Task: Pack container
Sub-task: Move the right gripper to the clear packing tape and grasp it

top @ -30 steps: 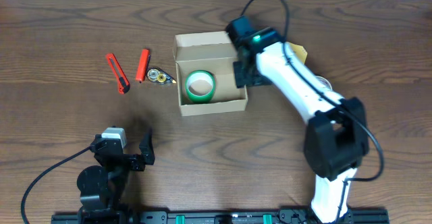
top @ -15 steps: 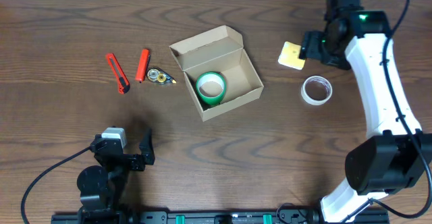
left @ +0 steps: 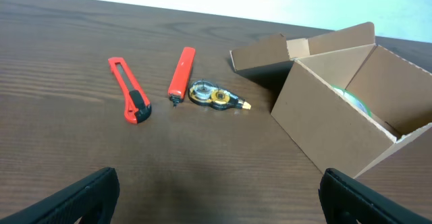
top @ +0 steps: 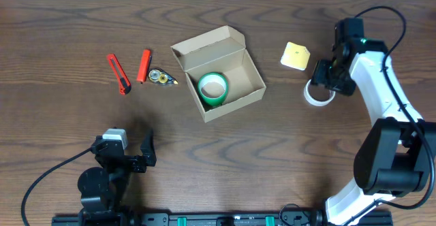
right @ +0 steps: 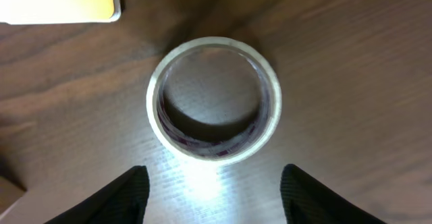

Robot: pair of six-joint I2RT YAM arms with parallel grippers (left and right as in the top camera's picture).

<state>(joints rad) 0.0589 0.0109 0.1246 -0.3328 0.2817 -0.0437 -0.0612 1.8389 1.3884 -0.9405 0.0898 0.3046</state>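
The tan cardboard container [top: 231, 83] sits open mid-table, lid flap up at its back, and also shows in the left wrist view [left: 341, 113]. A green tape roll [top: 213, 88] lies inside it. A clear tape roll [top: 317, 94] lies flat on the table to the right; in the right wrist view [right: 213, 100] it lies just ahead of the fingers. My right gripper [top: 332, 76] is open and empty right over this roll [right: 214, 193]. My left gripper [top: 129, 159] is open and empty near the front left, far from the container [left: 219, 200].
A yellow sticky-note pad [top: 296, 55] lies right of the box, near the clear roll. Left of the box lie a red utility knife [top: 118, 73], a red marker [top: 144, 65] and a small correction-tape dispenser [top: 161, 77].
My right arm left the box, swung to the far right, then came down over the clear tape roll. The box turned and shifted slightly at first. The left arm has not moved.
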